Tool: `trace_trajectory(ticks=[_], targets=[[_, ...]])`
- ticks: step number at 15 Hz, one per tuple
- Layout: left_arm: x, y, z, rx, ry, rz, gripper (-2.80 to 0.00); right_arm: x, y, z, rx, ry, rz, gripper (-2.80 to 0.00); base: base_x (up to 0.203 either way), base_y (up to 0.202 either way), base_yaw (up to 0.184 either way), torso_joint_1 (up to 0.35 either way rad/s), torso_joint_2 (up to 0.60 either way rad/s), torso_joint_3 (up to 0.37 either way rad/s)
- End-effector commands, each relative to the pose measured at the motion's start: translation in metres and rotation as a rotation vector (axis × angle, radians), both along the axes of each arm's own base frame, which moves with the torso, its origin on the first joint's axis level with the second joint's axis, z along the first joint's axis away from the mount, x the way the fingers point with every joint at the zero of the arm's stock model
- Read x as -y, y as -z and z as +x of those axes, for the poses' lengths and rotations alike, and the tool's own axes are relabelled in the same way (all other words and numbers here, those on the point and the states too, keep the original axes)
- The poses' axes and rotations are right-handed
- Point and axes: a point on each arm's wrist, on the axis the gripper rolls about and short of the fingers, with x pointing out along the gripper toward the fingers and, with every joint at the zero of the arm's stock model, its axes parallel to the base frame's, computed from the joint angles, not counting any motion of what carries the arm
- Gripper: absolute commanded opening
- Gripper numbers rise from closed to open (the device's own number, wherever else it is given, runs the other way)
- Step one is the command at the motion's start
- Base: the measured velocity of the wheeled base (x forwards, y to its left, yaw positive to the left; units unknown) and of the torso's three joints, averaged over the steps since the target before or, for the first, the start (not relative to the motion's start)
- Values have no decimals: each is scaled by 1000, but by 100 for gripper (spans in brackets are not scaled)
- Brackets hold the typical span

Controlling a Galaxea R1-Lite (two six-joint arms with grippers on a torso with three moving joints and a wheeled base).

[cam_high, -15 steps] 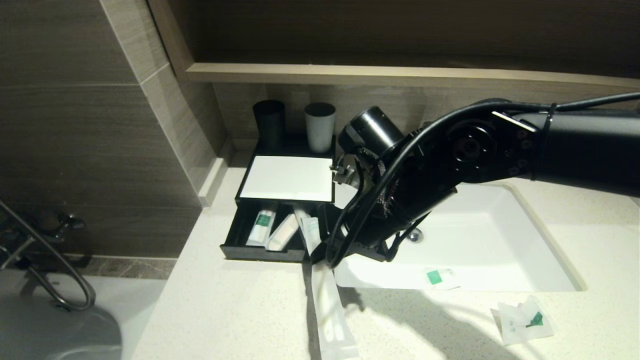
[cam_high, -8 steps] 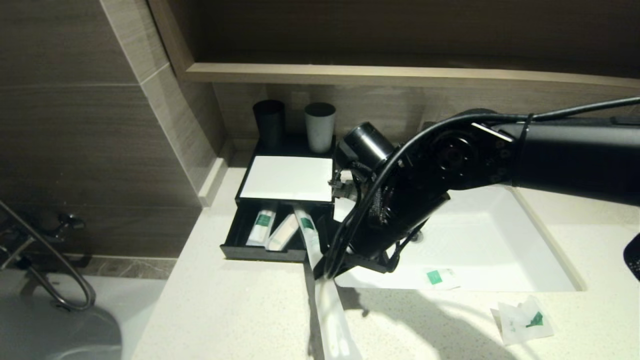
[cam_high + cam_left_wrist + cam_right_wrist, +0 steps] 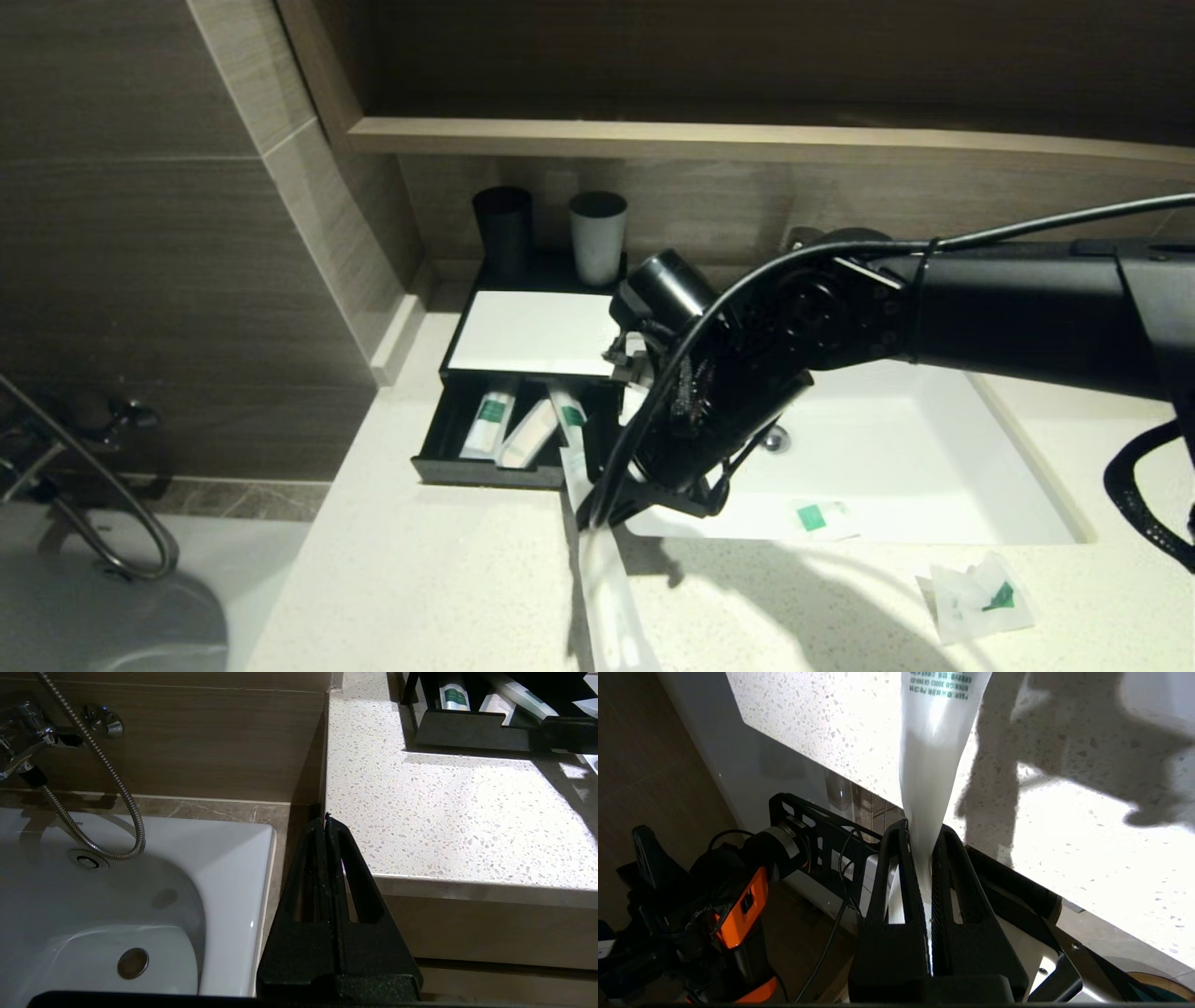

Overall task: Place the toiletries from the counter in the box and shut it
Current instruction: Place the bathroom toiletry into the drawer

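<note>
Near the bench's front edge, right gripper jaws pinch a long white packet, its lower end cut off; left gripper jaws clenched.

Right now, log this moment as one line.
right gripper: shut on long packet | packet tip in open drawer | left gripper: shut, parked

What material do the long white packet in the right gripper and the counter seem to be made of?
The long white packet looks like thin matte plastic film: light glows through it, it carries green print, and it narrows where the right gripper pinches it. The counter looks like polished terrazzo or engineered stone: pale, with small dark speckles and a squared edge.
</note>
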Motion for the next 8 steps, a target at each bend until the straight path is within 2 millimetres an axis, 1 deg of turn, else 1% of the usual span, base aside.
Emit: trace_trajectory(ticks=[1, 8], targets=[[0, 0, 0, 0, 1, 0, -280, 0, 3, 5, 3, 14, 3, -280, 0, 0, 0, 0, 0, 0], [0, 0, 0, 0, -1, 0, -280, 3, 5, 18, 36, 42, 28, -280, 0, 0, 0, 0, 0, 0]])
